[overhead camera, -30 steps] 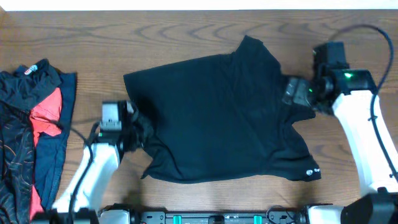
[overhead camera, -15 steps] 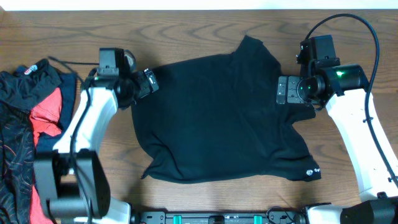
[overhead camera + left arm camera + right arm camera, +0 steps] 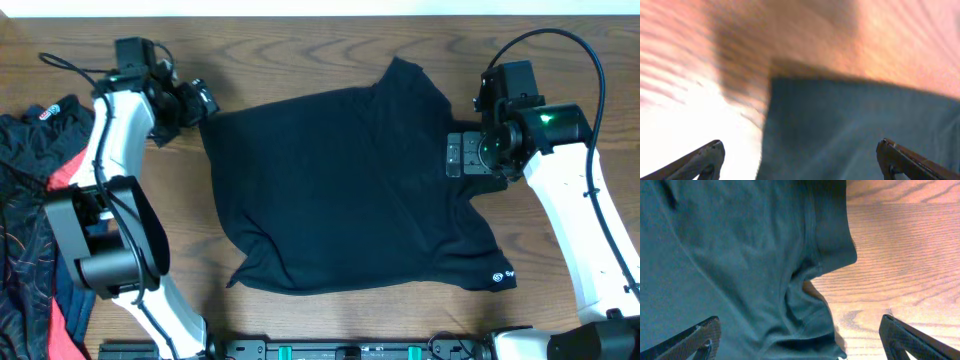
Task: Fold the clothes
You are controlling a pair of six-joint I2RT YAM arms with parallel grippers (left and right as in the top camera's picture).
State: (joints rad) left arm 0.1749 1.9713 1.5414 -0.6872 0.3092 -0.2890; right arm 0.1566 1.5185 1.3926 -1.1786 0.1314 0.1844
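At far corner of black shirt, left gripper newly arrived, seemingly spread, right gripper spread.

The left gripper has left the lower left edge of the black shirt and has moved up and outward. The shirt's top left corner now lies just ahead of its wide-apart jaws. The bunched left edge is now smoother. The right gripper has shifted slightly further over the shirt's right edge.
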